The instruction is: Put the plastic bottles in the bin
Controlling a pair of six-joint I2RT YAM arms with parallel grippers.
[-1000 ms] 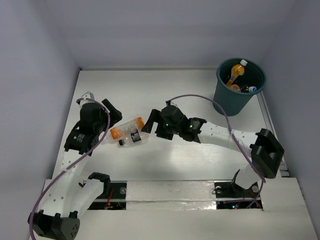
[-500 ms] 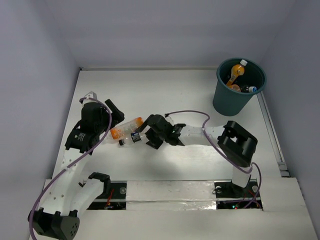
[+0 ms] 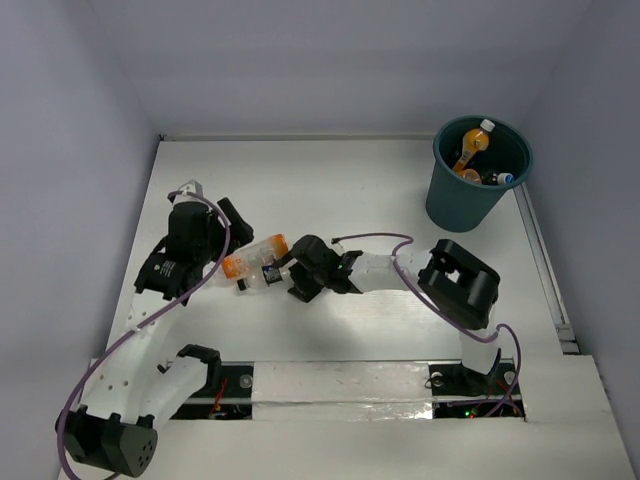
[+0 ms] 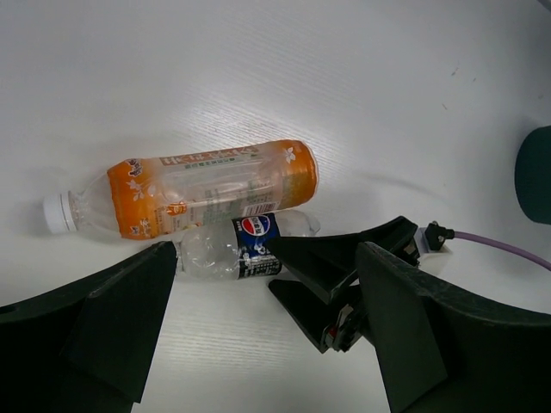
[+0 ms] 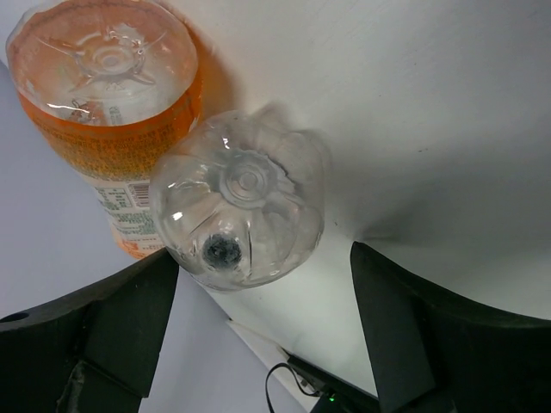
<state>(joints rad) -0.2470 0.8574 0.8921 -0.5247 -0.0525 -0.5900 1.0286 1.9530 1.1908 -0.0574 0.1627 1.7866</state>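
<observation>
**White table [image 3: 400, 200], pale walls, jaws apart on both sides**

A white table boxed in by pale grey-lilac walls carries everything here.

The right gripper [image 3: 290, 279] lies low over the tabletop with its jaws spread wide and nothing held. In its wrist view the two dark fingers [image 5: 112, 335] stand on either side of the ribbed base of a small clear plastic bottle with a dark blue label [image 5: 245, 206]. That bottle lies on its side with its base toward this gripper. Whether either finger touches it cannot be told.

Pressed against it, side by side, lies a larger clear plastic bottle with an orange label and a white cap [image 4: 207, 185]. It is also on its side, with its cap end toward the left arm.

The left gripper [image 3: 228, 224] hangs above the pair, jaws likewise wide apart and empty. Its wrist camera looks down on both bottles and on the right gripper's fingers just beside the clear one.

Well apart from all this, near the table's far right corner, the round dark teal plastic bin [image 3: 468, 205] stands upright. Several bottles lie inside it, among them an orange bottle with a pale cap [image 3: 470, 150].

A purple cable [image 3: 372, 238] loops along the right arm.
</observation>
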